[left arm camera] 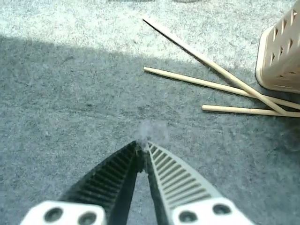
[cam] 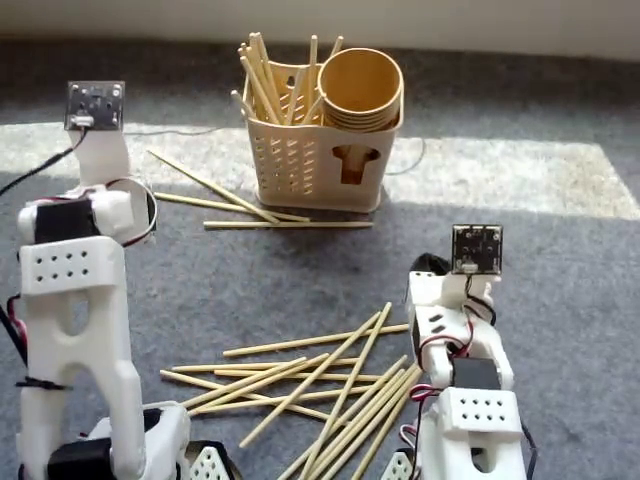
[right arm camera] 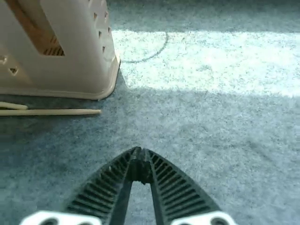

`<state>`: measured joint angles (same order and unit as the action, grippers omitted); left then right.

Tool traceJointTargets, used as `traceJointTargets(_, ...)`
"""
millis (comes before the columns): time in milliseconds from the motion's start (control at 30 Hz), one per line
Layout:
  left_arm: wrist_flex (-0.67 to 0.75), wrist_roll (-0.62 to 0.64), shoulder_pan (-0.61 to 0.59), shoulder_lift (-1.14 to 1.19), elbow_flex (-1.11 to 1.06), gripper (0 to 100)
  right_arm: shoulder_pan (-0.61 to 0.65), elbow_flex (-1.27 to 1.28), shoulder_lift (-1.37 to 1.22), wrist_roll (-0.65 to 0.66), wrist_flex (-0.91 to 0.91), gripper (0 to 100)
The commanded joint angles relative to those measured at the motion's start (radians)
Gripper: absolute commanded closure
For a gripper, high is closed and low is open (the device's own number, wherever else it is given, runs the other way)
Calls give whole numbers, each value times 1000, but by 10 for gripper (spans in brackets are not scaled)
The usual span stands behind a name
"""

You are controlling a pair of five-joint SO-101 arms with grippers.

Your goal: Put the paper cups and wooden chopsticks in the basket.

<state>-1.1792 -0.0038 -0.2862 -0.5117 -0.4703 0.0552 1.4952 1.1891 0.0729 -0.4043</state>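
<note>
Tan paper cups (cam: 361, 88) stand nested in the cream perforated plastic basket (cam: 300, 165) (its wall hides their lower parts, so the count is unclear), beside upright pale wooden chopsticks (cam: 266, 82). Three loose chopsticks (cam: 215, 188) lie on the grey carpet (cam: 560, 290) just beside the basket's base. A scattered chopstick pile (cam: 330, 378) lies between the arms, cut off at the picture's edge. Left gripper (left arm camera: 143, 149): fingers closed, empty. Right gripper (right arm camera: 139, 165): fingers closed, empty.

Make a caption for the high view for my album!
Paper cups stacked in the basket, loose wooden chopsticks scattered on carpet between the left arm and right arm.
</note>
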Motion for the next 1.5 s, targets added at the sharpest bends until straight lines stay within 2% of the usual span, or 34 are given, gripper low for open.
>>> traceJointTargets(0, 121, -5, -13, -176, -189, 959, 36, -104, 10, 12, -119, 988)
traceJointTargets(233, 264, -3, -13, -377, -521, 896, 50, -209, 10, 14, -251, 988)
traceJointTargets(467, 393, -3, -13, -449, -705, 895, 160, -252, 8, 14, -348, 988)
traceJointTargets(667, 508, -5, -15, -463, -786, 895, 179, -252, 7, 14, -348, 988)
traceJointTargets(800, 516, -5, -15, -463, -792, 895, 217, -252, -1, 11, -358, 988)
traceJointTargets(1033, 516, -5, -13, -458, -794, 895, 239, -377, -289, -5, -407, 988)
traceJointTargets(1300, 516, -5, -13, -456, -794, 895, 286, -638, -654, -87, -601, 987)
traceJointTargets(1367, 516, -5, -13, -456, -794, 895, 286, -708, -716, -190, -653, 962)
traceJointTargets(1467, 516, -5, -13, -456, -794, 895, 283, -802, -797, -351, -731, 858)
